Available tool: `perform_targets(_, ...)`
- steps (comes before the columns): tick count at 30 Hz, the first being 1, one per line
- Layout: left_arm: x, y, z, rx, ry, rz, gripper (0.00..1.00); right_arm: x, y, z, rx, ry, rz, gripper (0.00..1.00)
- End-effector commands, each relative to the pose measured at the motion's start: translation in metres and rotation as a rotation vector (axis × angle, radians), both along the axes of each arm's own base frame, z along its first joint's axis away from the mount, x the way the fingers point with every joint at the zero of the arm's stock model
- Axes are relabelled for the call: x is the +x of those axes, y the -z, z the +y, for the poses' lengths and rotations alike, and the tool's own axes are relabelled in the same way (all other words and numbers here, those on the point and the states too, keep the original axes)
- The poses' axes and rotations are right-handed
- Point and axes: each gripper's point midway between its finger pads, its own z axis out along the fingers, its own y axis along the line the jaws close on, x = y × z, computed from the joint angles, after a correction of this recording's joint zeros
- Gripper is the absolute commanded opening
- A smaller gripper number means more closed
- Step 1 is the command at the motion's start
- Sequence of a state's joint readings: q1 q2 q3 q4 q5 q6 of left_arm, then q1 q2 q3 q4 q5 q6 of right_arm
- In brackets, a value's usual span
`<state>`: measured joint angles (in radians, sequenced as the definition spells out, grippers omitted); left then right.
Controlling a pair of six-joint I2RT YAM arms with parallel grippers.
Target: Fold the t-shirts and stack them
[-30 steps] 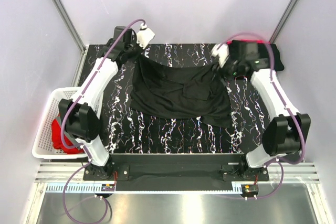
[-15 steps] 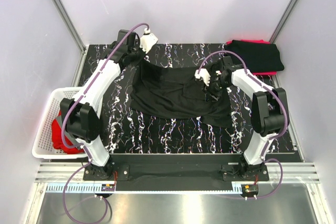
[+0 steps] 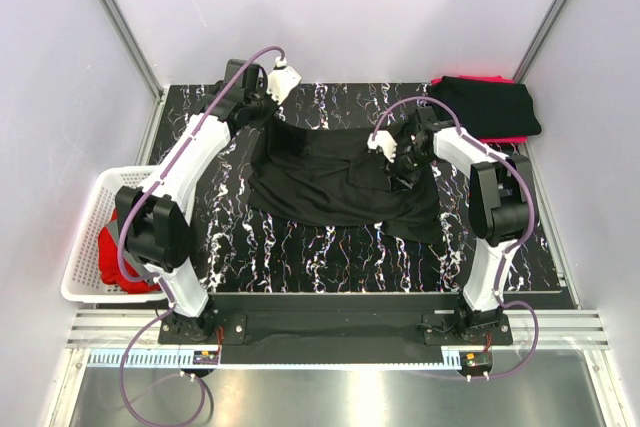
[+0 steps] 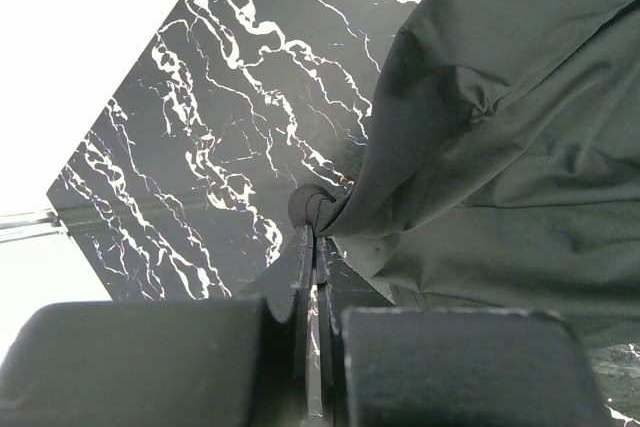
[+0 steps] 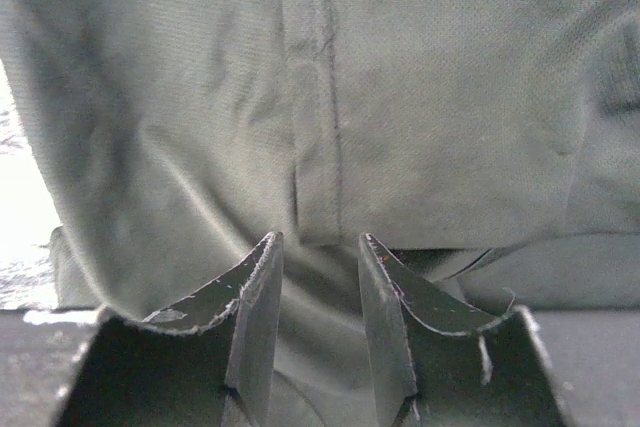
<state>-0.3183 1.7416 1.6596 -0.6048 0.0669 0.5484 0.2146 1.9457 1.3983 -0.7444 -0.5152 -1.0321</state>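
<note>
A black t-shirt (image 3: 330, 182) lies spread and rumpled on the marbled table. My left gripper (image 3: 266, 115) is at its back left corner, shut on a bunched bit of cloth. In the left wrist view the left gripper (image 4: 315, 227) pinches that bunch, and the t-shirt (image 4: 500, 147) drapes away to the right. My right gripper (image 3: 403, 169) is low over the shirt's right part. In the right wrist view the right gripper (image 5: 318, 242) is open, its jaws a little apart, with a hem of the t-shirt (image 5: 320, 97) just ahead and cloth under them.
Folded t-shirts (image 3: 487, 105), black on top of red, are stacked at the back right corner. A white slatted basket (image 3: 88, 237) stands off the table's left edge with a red shirt (image 3: 115, 262) inside. Bare marbled table (image 3: 330, 247) lies in front of the spread shirt.
My right arm left the shirt's back right corner and swung in and down onto its right part; that corner dropped flat. The left gripper kept its hold at the back left.
</note>
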Motion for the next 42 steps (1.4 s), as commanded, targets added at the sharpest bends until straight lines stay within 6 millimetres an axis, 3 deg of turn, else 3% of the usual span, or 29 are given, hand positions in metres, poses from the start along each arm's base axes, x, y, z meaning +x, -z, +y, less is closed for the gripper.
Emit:
perform_targets(1,0.002,-0.018,-0.005,-0.036,0.01,-0.048,0.0,0.018,-0.009,0.006,0.001,-0.006,-0.057,0.42)
perform_targets(18,0.006,-0.018,-0.004,-0.019,0.002,-0.054,0.0,0.023,0.013,0.005,-0.02,0.018,-0.018,0.4)
perform_targets(21,0.007,-0.019,-0.003,-0.015,0.002,-0.059,0.0,0.023,0.014,0.006,-0.02,0.018,-0.016,0.3)
perform_targets(25,0.008,-0.018,-0.003,-0.012,0.0,-0.057,0.0,0.027,0.011,0.006,-0.018,0.027,-0.025,0.04)
perform_targets(28,0.009,-0.017,-0.003,-0.008,-0.001,-0.059,0.0,0.034,-0.001,0.007,-0.011,0.043,-0.055,0.0)
perform_targets(31,0.01,-0.019,-0.002,-0.001,0.0,-0.065,0.0,0.047,-0.031,0.007,0.001,0.065,-0.136,0.0)
perform_targets(35,0.013,-0.027,0.0,0.016,0.004,-0.089,0.0,0.07,-0.101,0.014,0.071,0.127,-0.284,0.0)
perform_targets(38,0.017,-0.038,0.004,0.04,-0.001,-0.125,0.0,0.087,-0.172,0.015,0.127,0.175,-0.458,0.0)
perform_targets(41,0.021,-0.054,0.007,0.06,0.003,-0.174,0.0,0.098,-0.218,0.009,0.145,0.234,-0.59,0.0)
perform_targets(42,0.023,-0.059,0.007,0.061,0.006,-0.188,0.0,0.099,-0.224,0.007,0.142,0.245,-0.61,0.0)
